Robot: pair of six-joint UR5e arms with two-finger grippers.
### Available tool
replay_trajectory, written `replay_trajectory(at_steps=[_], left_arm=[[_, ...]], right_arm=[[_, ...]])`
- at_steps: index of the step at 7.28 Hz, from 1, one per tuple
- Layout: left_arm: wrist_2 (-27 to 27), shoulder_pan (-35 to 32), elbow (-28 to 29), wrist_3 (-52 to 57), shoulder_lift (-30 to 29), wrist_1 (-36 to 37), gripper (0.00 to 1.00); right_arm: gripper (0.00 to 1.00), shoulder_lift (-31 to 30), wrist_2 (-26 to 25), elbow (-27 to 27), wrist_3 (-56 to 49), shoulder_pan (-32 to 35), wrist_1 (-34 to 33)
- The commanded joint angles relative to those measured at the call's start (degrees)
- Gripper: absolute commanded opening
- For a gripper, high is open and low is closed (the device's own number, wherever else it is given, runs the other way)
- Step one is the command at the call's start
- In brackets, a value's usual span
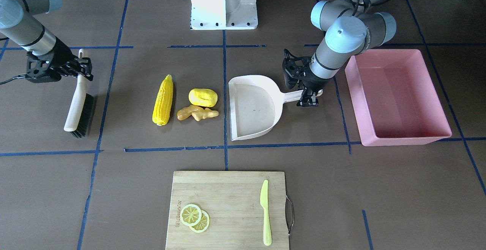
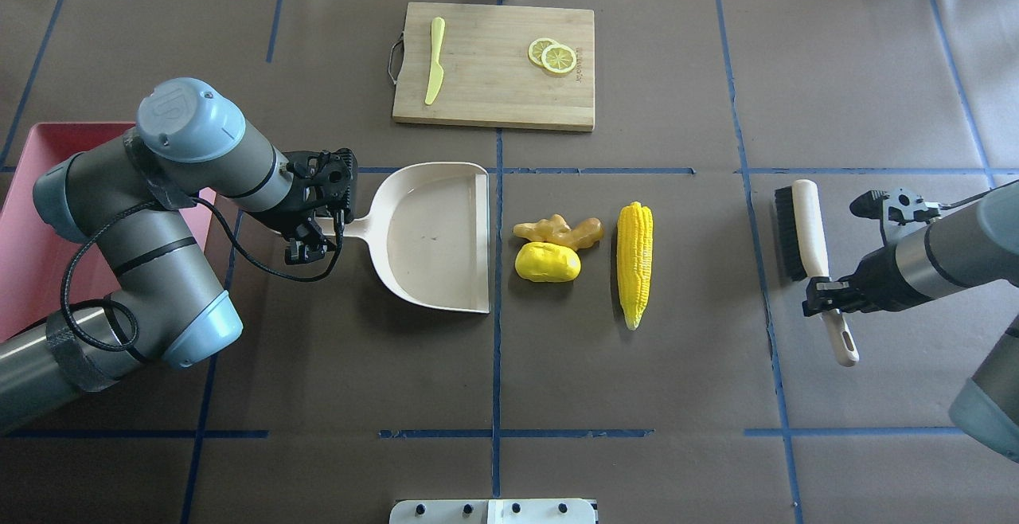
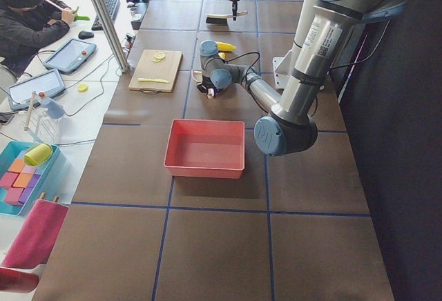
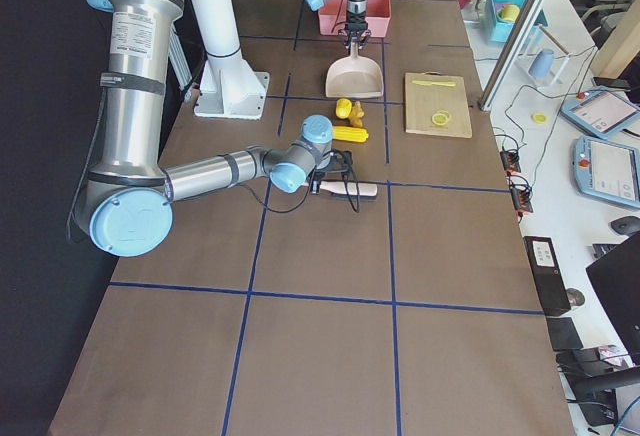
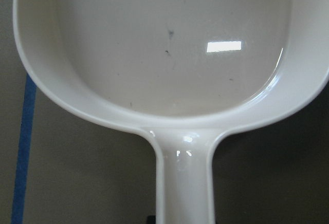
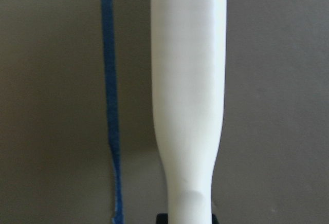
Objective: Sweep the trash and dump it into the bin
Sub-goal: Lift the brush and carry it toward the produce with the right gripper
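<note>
The trash lies mid-table: a yellow corn cob (image 2: 634, 261) (image 1: 163, 100), a yellow potato-like lump (image 2: 547, 261) (image 1: 203, 97) and a tan ginger root (image 2: 557, 231) (image 1: 196, 113). A cream dustpan (image 2: 434, 233) (image 1: 254, 107) (image 5: 169, 44) rests flat, its open mouth facing the trash. My left gripper (image 2: 318, 225) (image 1: 309, 96) is shut on its handle. The pink bin (image 1: 398, 136) (image 2: 24, 213) (image 3: 204, 170) stands behind that arm, nothing in it. My right gripper (image 2: 828, 297) (image 1: 81, 71) is shut on the white handle of a black-bristled brush (image 2: 804, 229) (image 1: 78, 105) (image 6: 187, 80), well clear of the corn.
A wooden cutting board (image 2: 493, 102) (image 1: 228, 189) at the far side carries two lemon slices (image 2: 552, 56) and a yellow-green knife (image 2: 435, 70). The robot's white base (image 1: 224, 3) stands at the near side. A person (image 3: 27, 25) sits off the table's end.
</note>
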Motion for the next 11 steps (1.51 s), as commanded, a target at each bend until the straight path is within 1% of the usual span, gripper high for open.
replay_trajectory(at_steps=[1,2,3,4,5,6,7,8,10,11], left_arm=[[0.0,0.0,-0.1,-0.1,0.0,0.0,0.0],[0.0,0.0,-0.1,-0.1,0.0,-0.1,0.0],[0.0,0.0,-0.1,-0.2,0.0,-0.1,0.0],[0.0,0.0,-0.1,-0.2,0.0,-0.1,0.0],[0.0,0.0,-0.2,-0.2,0.0,-0.1,0.0],[0.0,0.0,-0.2,-0.2,0.0,-0.1,0.0],[0.0,0.0,-0.3,-0.2,0.1,-0.1,0.0],[0.0,0.0,-0.2,-0.2,0.0,-0.1,0.0],[0.0,0.0,-0.2,-0.2,0.1,-0.1,0.0],[0.0,0.0,-0.2,-0.2,0.0,-0.1,0.0]], right_arm=[[0.0,8.5,-0.6,2.6,1.9,-2.9,-12.5],[0.0,12.4,-2.6,2.6,3.3,-5.5,-17.1],[0.0,13.9,-4.8,2.1,5.7,-9.2,-17.7],[0.0,14.0,-6.9,1.9,5.8,-11.3,-17.7],[0.0,15.3,-7.2,1.4,7.0,-12.3,-17.8],[0.0,17.1,-7.5,0.7,10.4,-13.8,-17.9],[0.0,18.7,-7.6,0.7,13.2,-14.5,-19.3],[0.0,20.1,-7.6,0.7,13.8,-15.0,-20.7],[0.0,20.9,-7.6,0.3,13.9,-15.5,-20.8],[0.0,23.2,-7.6,-1.2,14.1,-15.6,-21.5]])
